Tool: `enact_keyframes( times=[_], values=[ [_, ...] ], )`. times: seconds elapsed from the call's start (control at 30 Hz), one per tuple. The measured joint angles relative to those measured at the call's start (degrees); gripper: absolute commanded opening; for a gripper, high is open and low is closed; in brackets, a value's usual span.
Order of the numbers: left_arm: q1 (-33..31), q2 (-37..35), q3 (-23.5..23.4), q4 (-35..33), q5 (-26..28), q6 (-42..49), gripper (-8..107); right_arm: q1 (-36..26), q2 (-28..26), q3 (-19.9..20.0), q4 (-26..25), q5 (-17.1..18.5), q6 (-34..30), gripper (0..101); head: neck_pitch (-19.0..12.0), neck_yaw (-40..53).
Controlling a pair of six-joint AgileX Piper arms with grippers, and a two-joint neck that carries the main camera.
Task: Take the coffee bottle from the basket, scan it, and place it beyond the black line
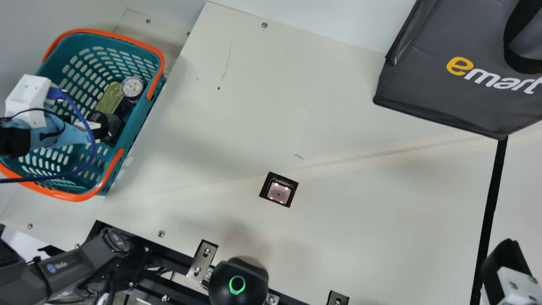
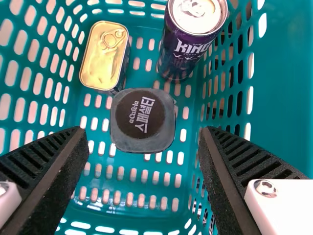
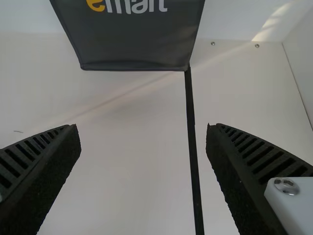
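Note:
In the main view my left gripper (image 1: 99,127) is inside the teal basket (image 1: 146,123) at the left, close by the dark-capped coffee bottle (image 1: 113,127). In the left wrist view my left gripper (image 2: 142,142) stands open, with the coffee bottle (image 2: 142,120) seen from above between and beyond its fingers, apart from both. My right gripper (image 1: 504,258) is at the main view's lower right, by the black line (image 1: 491,203). The right wrist view has my right gripper (image 3: 143,139) open and empty above the table, the black line (image 3: 191,122) running below it.
A gold tin (image 2: 103,56) and a purple can (image 2: 188,44) lie beside the bottle in the basket. The scanner (image 1: 278,192) is set into the middle of the table. A dark grey bag (image 1: 432,93) stands at the back right, its corner at the black line's end.

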Motion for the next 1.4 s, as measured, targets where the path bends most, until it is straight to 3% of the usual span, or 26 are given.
enact_keyframes(
  times=[0.87,1.27,1.4],
  values=[
    [-6.76,9.72,0.23,-8.18,-11.24,6.72,90,0.0,0.0,0.0,0.0,0.0,0.0,91,0.0,0.0],
    [-7.68,11.66,-0.66,-8.6,-11.79,6.31,10,0.0,0.0,0.0,0.0,0.0,0.0,91,0.0,0.0],
    [-7.8,11.87,-0.87,-7.79,-11.65,5.42,10,0.0,0.0,0.0,0.0,0.0,0.0,91,0.0,0.0]
  ],
)
